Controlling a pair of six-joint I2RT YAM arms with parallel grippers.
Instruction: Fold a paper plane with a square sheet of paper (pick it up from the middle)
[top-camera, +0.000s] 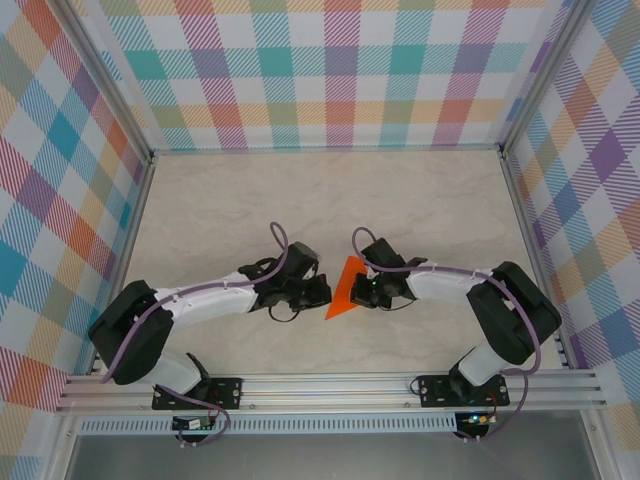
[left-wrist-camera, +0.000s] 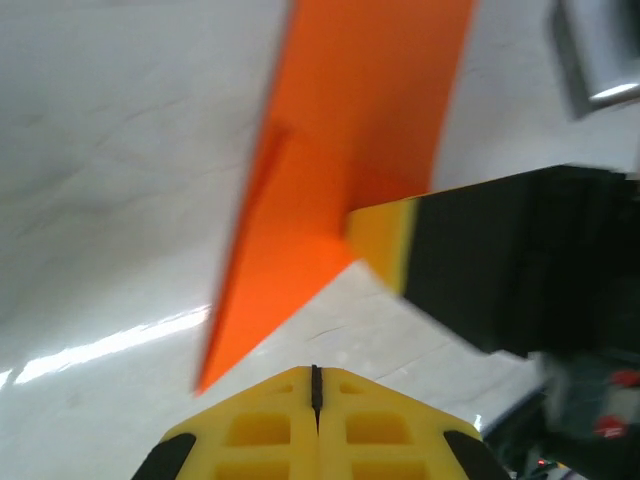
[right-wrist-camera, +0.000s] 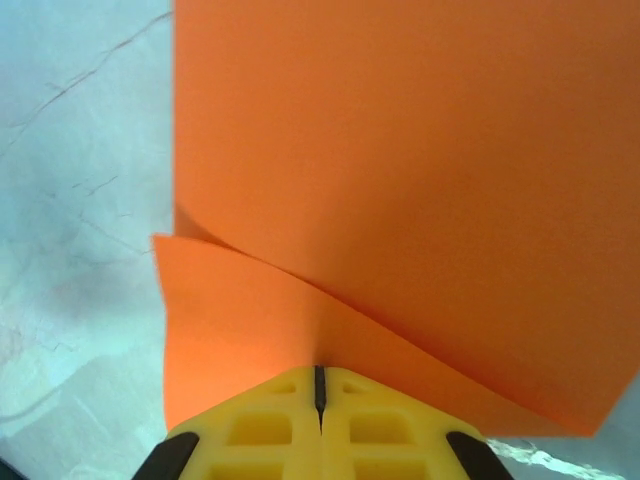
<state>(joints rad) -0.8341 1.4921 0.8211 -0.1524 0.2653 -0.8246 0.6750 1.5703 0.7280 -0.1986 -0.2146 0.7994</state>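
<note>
Fingers (left-wrist-camera: 285, 395) of the left gripper (left-wrist-camera: 315, 385) are seen pressed together, nothing between them, just left of the orange sheet (top-camera: 346, 288) and aimed at it. Sheet is noted as partly folded, its long axis running far to near-left, with the pointed corner towards the left arm. Contact of that corner with the table (top-camera: 300, 200) cannot be told. Right gripper (right-wrist-camera: 318, 385) is clamped on the sheet's right edge. Judgement: the free left edge is best reached by the left arm.
</note>
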